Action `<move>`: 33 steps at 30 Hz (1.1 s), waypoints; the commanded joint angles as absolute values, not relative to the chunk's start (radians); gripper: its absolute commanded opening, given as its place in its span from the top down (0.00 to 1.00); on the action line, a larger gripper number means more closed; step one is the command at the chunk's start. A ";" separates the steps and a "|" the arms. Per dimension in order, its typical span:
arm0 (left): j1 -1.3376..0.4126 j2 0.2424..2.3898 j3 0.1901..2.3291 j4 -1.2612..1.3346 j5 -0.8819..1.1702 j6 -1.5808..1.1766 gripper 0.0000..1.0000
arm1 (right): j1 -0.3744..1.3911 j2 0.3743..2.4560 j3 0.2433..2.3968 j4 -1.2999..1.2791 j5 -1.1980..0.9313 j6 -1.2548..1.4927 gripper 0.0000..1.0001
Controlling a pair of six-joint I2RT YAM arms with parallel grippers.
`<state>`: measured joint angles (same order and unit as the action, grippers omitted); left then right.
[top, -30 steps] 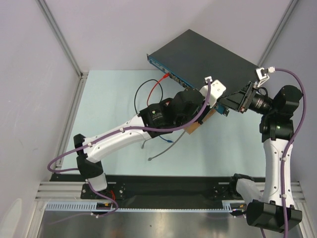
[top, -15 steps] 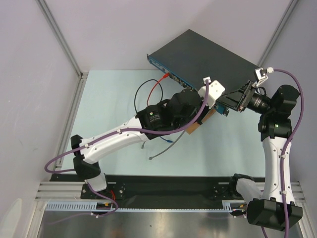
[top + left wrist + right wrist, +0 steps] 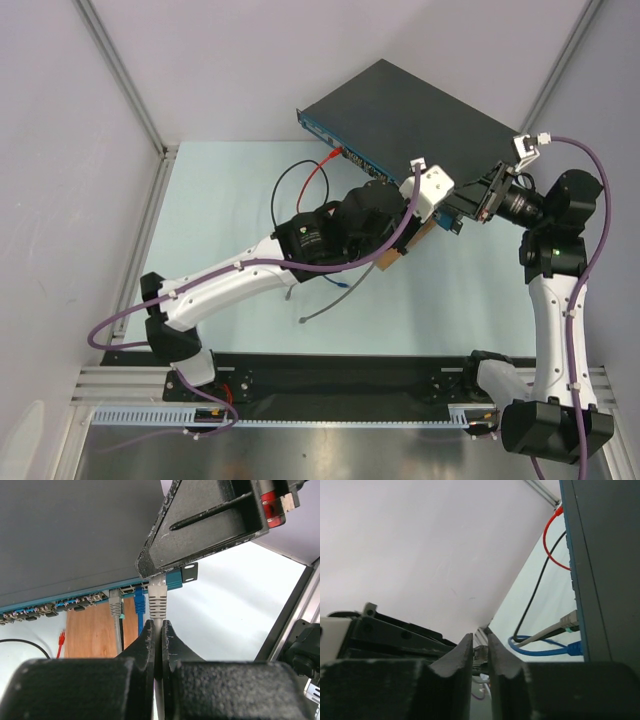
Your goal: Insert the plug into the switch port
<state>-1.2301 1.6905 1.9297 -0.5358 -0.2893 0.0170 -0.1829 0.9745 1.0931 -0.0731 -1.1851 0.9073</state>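
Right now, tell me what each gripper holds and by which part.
The left gripper pinches the grey cable just behind its plug. The right gripper brackets that plug's head; a firm grip cannot be told.

left end effector point(image 3: 156, 626): clamped | right end effector point(image 3: 480, 640): slightly parted (both arms outstretched)

Soft, even white light is falling from above, keeping the pale desk point(image 3: 220, 190) bright, with only faint shadows lying beneath the arms. The overhead view is looking sharp. The black switch point(image 3: 410, 110) is showing a dull, matte top. In the wrist views, the left gripper point(image 3: 157, 626) and right gripper point(image 3: 480, 639) are looming dark and slightly blurred, with bright backgrounds washing out behind them.
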 commanded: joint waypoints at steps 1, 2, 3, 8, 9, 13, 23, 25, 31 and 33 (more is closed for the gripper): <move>-1.235 1.651 1.936 -0.514 -0.275 0.014 1.00 | -0.169 0.974 1.114 -0.026 -1.184 0.911 0.82; -1.236 1.652 1.937 -0.514 -0.281 0.012 1.00 | -0.167 0.974 1.115 -0.038 -1.184 0.905 0.95; -1.235 1.652 1.939 -0.514 -0.279 0.011 1.00 | -0.166 0.974 1.115 -0.043 -1.187 0.899 1.00; -1.235 1.654 1.945 -0.512 -0.296 0.012 0.75 | -0.164 0.973 1.121 -0.061 -1.184 0.884 1.00; -1.235 1.651 1.948 -0.514 -0.301 0.011 0.71 | -0.164 0.974 1.124 -0.072 -1.184 0.877 1.00; -1.235 1.643 1.937 -0.508 -0.311 0.017 0.66 | -0.167 0.986 1.134 -0.124 -1.183 0.839 1.00; -1.235 1.646 1.908 -0.512 -0.322 0.021 0.67 | -0.172 0.999 1.131 -0.094 -1.193 0.885 1.00; -1.232 1.647 1.899 -0.514 -0.322 0.020 0.67 | -0.175 1.000 1.131 -0.091 -1.195 0.891 1.00; -1.221 1.620 1.836 -0.473 -0.311 0.031 0.72 | -0.210 1.005 1.112 -0.066 -1.220 0.929 1.00; -1.221 1.609 1.822 -0.456 -0.304 0.032 0.75 | -0.215 1.003 1.106 -0.063 -1.227 0.934 1.00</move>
<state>-1.2270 1.6752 1.8381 -0.5190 -0.3077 0.0196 -0.2039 1.0054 1.0946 -0.1135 -1.1957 0.8993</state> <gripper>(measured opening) 0.263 0.046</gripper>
